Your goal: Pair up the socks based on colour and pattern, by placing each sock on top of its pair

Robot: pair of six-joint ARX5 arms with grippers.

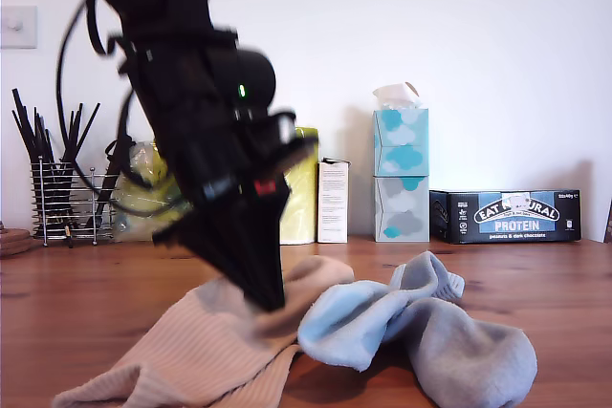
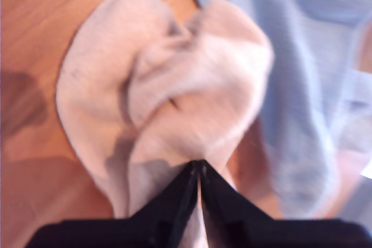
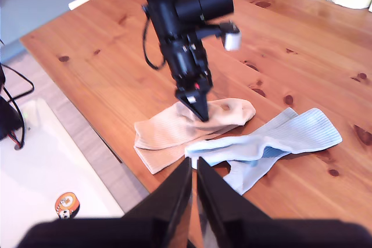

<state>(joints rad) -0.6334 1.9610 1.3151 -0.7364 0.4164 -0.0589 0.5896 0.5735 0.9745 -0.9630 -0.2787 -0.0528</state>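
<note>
Two beige socks [image 3: 174,132] lie overlapping near the table's edge, at the lower left of the exterior view [image 1: 206,351]. My first gripper [image 1: 266,298] comes down onto them from above and is shut on a bunched fold of beige sock [image 2: 192,85]; its jaws meet at the fabric [image 2: 199,169]. The pale blue socks [image 1: 421,322] lie crumpled together just beside the beige ones [image 3: 273,143], touching them. My second gripper [image 3: 193,172] hangs high above the table, shut and holding nothing. It is out of the exterior view.
Along the back wall stand a wire holder of black sticks [image 1: 57,188], a yellow container [image 1: 301,188], a white carton [image 1: 333,200], stacked tissue boxes [image 1: 400,174] and a dark snack box [image 1: 505,215]. The table edge [image 3: 110,143] runs close to the socks, with floor beyond.
</note>
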